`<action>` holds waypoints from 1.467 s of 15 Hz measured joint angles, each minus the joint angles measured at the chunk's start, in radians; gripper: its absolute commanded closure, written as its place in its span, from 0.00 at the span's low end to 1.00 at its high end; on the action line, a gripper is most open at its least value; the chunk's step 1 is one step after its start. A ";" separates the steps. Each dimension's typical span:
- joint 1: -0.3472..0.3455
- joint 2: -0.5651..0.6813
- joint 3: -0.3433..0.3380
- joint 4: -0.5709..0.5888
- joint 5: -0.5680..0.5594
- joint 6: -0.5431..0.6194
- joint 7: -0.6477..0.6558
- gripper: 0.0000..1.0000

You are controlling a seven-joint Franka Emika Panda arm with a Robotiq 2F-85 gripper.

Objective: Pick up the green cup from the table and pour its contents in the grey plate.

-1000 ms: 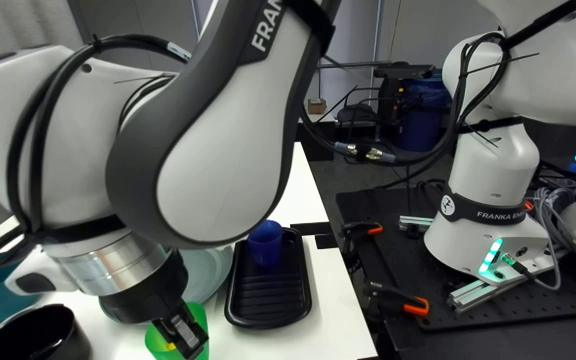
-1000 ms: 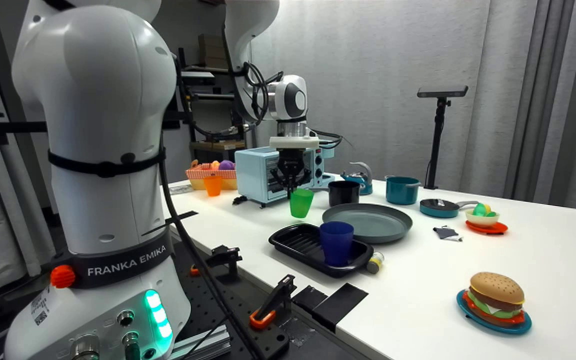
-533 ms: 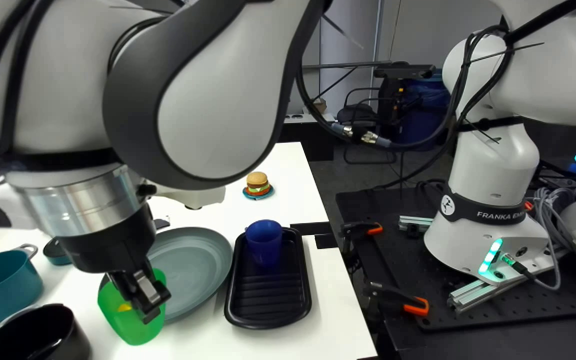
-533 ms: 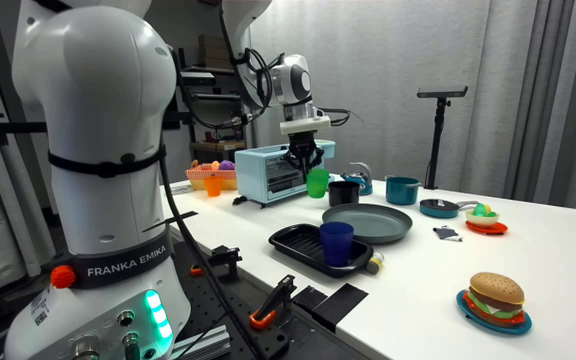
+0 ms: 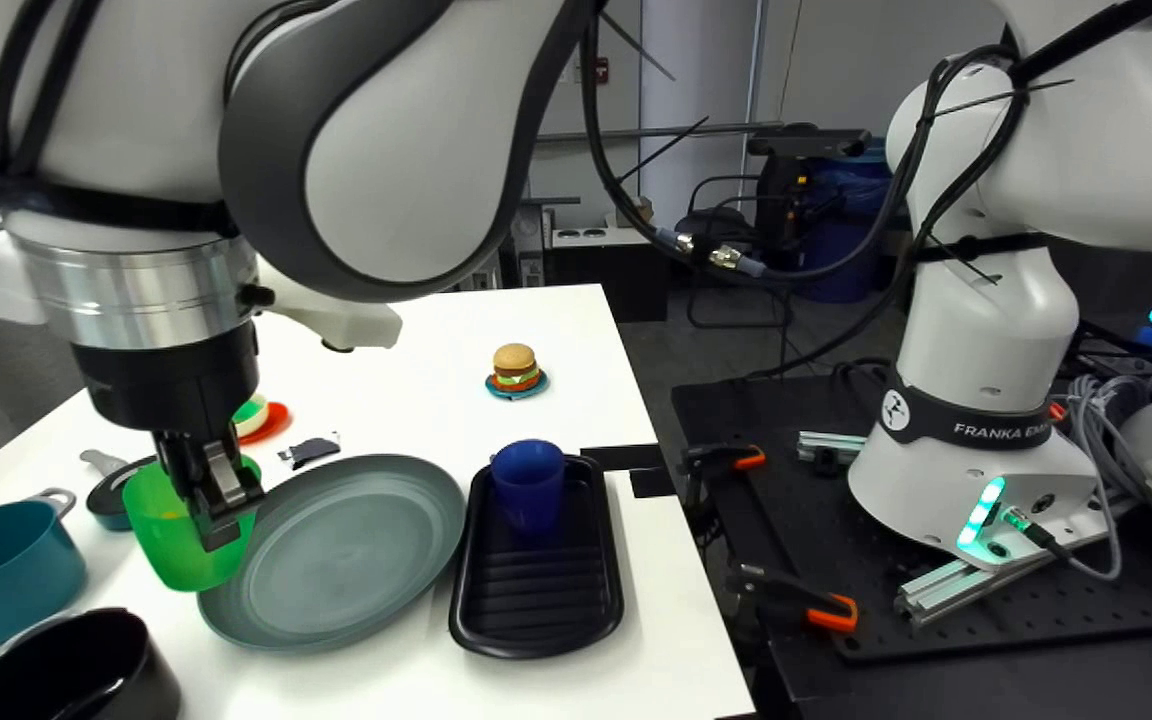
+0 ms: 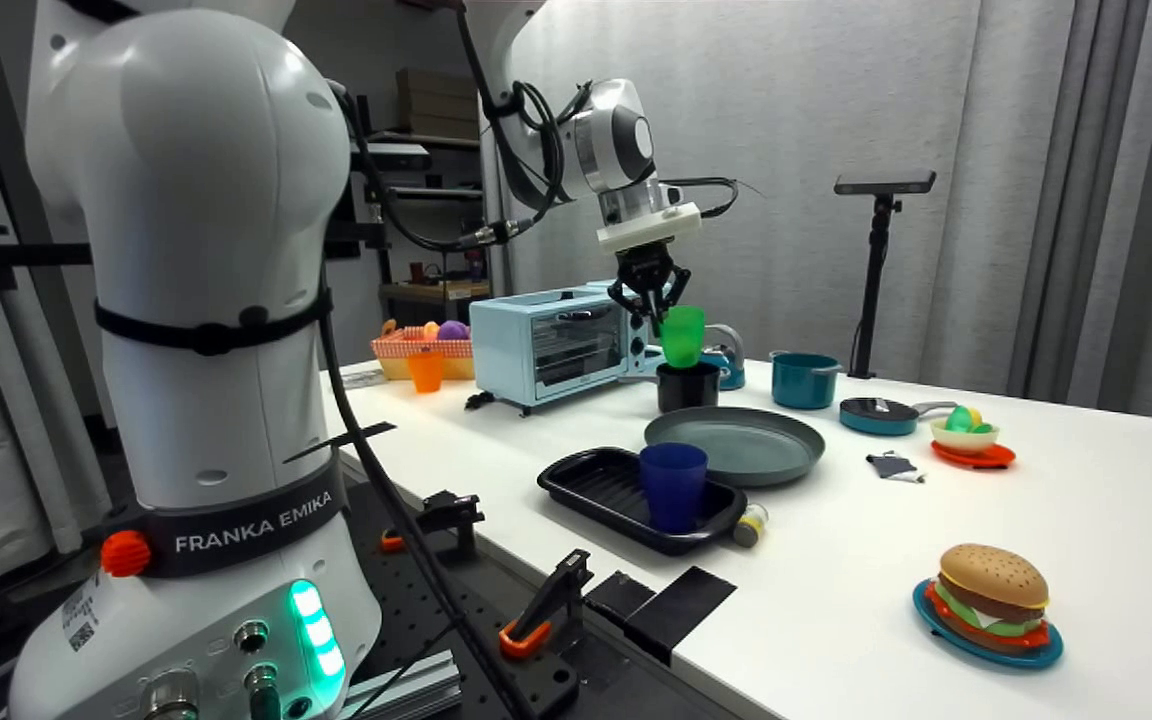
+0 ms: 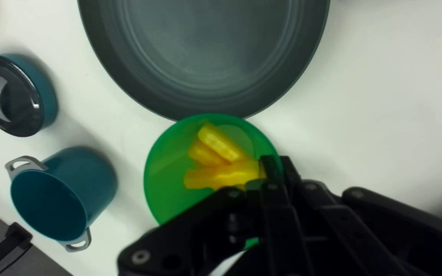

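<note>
My gripper (image 7: 281,165) is shut on the wall of the green cup (image 7: 167,168), one finger inside and one outside. Several yellow pieces (image 7: 225,174) lie in the cup. In an exterior view the gripper (image 5: 221,500) holds the green cup (image 5: 161,535) raised, nearly upright, overlapping the left rim of the grey plate (image 5: 356,560). In an exterior view the green cup (image 6: 683,338) hangs below the gripper (image 6: 656,305), above and behind the grey plate (image 6: 736,445). In the wrist view the cup's rim overlaps the edge of the grey plate (image 7: 213,46). The white table (image 6: 836,560) lies below.
A black tray (image 5: 536,610) holding a blue cup (image 5: 528,485) stands beside the plate. A black pot (image 5: 66,670), a teal pot (image 5: 6,570) and a lidded dish (image 7: 14,92) stand near the cup. A toaster oven (image 6: 501,350) and toy burger (image 6: 991,600) are farther off.
The gripper has lifted the green cup off low over the table and carried it up and across, left in an exterior view and right in an exterior view. The hand is tilted more.
</note>
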 measured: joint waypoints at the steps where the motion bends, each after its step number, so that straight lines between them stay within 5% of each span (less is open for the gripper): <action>1: -0.006 0.000 -0.003 0.001 0.003 0.014 0.004 0.99; 22: -0.157 0.018 -0.029 -0.012 0.145 0.298 0.008 0.99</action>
